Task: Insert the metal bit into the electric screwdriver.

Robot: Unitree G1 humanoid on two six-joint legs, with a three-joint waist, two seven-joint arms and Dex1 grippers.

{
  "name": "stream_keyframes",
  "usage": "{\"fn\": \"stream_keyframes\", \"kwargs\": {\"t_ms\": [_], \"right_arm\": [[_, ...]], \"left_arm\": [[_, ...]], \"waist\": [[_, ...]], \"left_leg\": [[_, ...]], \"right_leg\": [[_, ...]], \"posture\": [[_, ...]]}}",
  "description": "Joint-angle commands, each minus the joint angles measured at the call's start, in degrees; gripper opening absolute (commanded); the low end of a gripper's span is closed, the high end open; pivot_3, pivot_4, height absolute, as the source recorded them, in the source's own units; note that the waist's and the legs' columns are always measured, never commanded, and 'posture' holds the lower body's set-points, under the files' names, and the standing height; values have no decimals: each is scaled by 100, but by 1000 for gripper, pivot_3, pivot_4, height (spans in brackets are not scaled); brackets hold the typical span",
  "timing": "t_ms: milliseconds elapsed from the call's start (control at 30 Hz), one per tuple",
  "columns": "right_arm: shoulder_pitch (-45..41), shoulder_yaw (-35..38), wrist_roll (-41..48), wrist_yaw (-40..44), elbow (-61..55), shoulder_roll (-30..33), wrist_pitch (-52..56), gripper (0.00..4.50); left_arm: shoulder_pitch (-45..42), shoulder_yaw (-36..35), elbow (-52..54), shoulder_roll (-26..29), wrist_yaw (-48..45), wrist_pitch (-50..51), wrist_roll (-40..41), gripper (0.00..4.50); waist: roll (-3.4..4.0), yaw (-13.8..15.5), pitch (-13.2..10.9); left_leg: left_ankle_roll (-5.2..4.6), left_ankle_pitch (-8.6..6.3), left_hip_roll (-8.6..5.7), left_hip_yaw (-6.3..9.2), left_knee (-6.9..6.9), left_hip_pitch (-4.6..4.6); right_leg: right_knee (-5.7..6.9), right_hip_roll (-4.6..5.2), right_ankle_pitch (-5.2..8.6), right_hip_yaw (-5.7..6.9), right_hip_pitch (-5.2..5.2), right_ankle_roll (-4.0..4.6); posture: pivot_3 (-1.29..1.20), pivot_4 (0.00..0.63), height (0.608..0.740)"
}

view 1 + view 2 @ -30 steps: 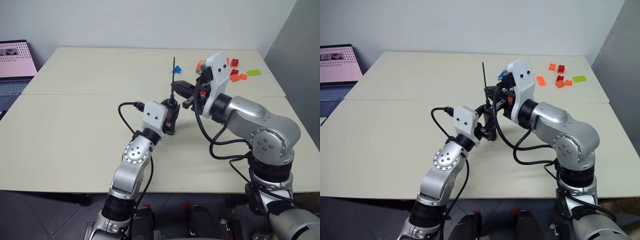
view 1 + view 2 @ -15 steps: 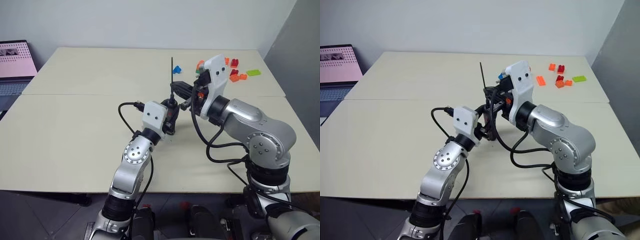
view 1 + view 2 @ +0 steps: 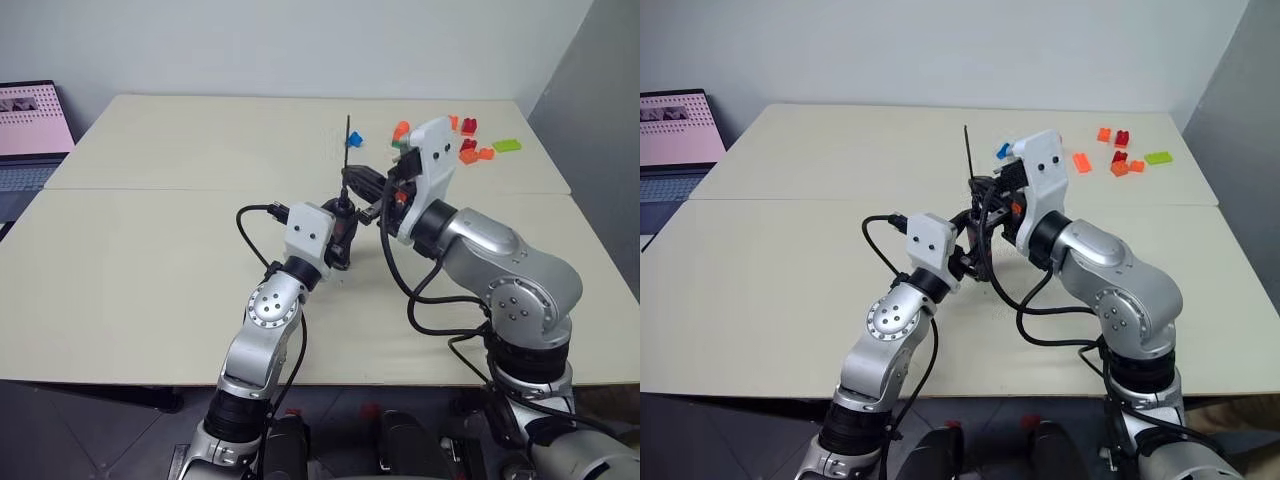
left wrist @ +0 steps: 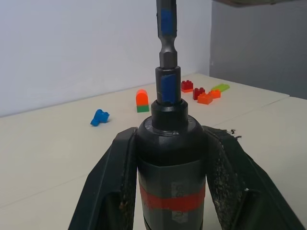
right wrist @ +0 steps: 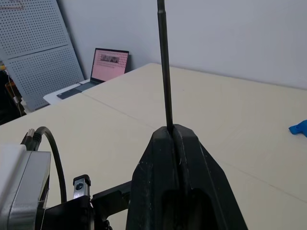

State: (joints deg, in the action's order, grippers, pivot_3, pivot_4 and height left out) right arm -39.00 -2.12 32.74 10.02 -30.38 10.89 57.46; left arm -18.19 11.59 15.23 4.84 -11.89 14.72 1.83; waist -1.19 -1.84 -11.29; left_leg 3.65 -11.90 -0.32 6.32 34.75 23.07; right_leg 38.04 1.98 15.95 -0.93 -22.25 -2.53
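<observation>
My left gripper (image 3: 340,238) is shut on the electric screwdriver (image 4: 170,158), a black body with a red band that stands upright between the fingers (image 4: 112,182). The metal bit (image 3: 347,148) rises straight above it as a thin dark rod. In the left wrist view the bit's (image 4: 166,43) lower end meets the screwdriver's collar. My right gripper (image 3: 353,180) reaches in from the right just above the screwdriver and is shut on the bit (image 5: 164,72), whose upper length sticks out past the fingertips.
Several small toy bricks lie at the table's back right: orange and red ones (image 3: 470,150), a green one (image 3: 507,145) and a blue one (image 3: 353,139). A laptop (image 3: 30,130) sits off the table's left edge. A black cable (image 3: 255,225) loops from my left wrist.
The right arm's elbow has swung a little inward. Both grippers, the bit and the screwdriver keep their places.
</observation>
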Motion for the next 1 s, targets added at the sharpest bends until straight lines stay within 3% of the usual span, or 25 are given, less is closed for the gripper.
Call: {"fn": "stream_keyframes", "kwargs": {"t_ms": [33,533,1000], "right_arm": [[124,-81,9,45,-161,-16,-62,0],[275,-297,-67,92,-195,-94,-278,0],[-297,90,323,65,94,-285,669,0]], "left_arm": [[14,-21,42,2,76,30,-127,1642],[5,-29,29,7,72,31,-122,1642],[-20,-15,-10,2,63,17,-134,1642]], "waist": [[0,0,0],[0,0,0],[0,0,0]], "left_leg": [[0,0,0,0,0,0],[0,0,0,0,0,-2],[0,0,1,0,0,-3]], "right_leg": [[0,0,0,0,0,0],[0,0,0,0,2,0],[2,0,-1,0,2,1]], "posture": [[0,150,740],[0,150,740],[0,150,740]]}}
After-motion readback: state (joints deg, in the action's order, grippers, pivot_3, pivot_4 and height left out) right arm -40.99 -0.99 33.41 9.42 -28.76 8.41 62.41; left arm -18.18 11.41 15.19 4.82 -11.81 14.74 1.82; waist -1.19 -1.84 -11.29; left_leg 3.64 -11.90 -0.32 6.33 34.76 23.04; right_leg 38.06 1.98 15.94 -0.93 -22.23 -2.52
